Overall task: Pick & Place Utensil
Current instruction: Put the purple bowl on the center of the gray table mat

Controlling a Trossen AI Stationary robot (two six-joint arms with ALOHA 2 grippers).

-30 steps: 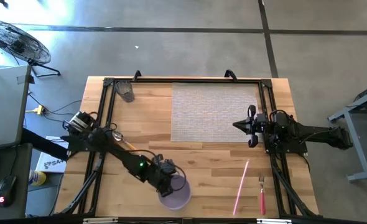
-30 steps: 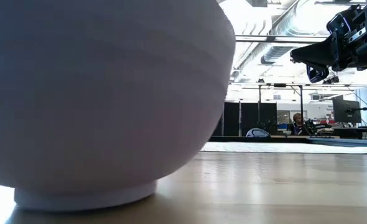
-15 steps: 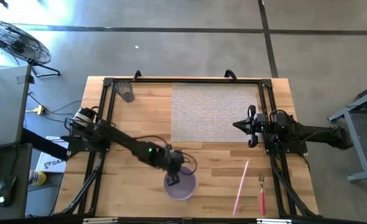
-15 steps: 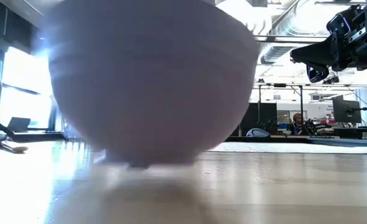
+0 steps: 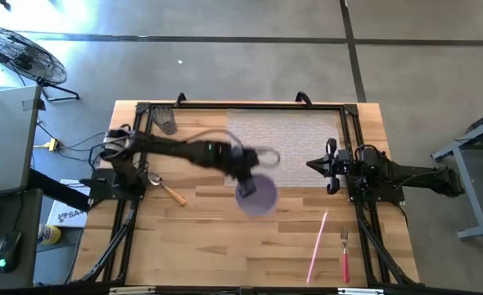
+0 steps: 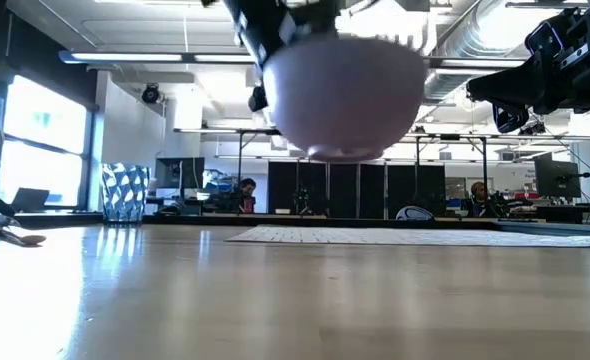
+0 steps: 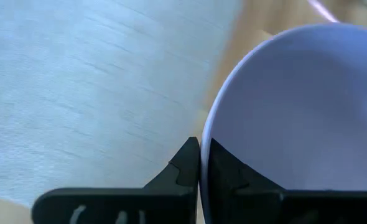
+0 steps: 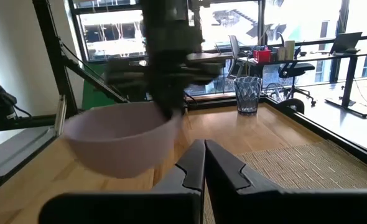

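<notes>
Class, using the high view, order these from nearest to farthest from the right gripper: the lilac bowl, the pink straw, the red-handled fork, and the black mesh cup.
Measured from the right gripper:
1. Pink straw, just in front of it on the bare wood.
2. Lilac bowl, held toward the table's middle by the left gripper.
3. Red-handled fork, near the front edge.
4. Black mesh cup, far back-left corner.

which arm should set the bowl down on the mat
Left. The left gripper is already shut on the bowl, holding it in the air at the near edge of the mat. The right gripper waits with shut jaws by the mat's right edge, holding nothing.
</notes>
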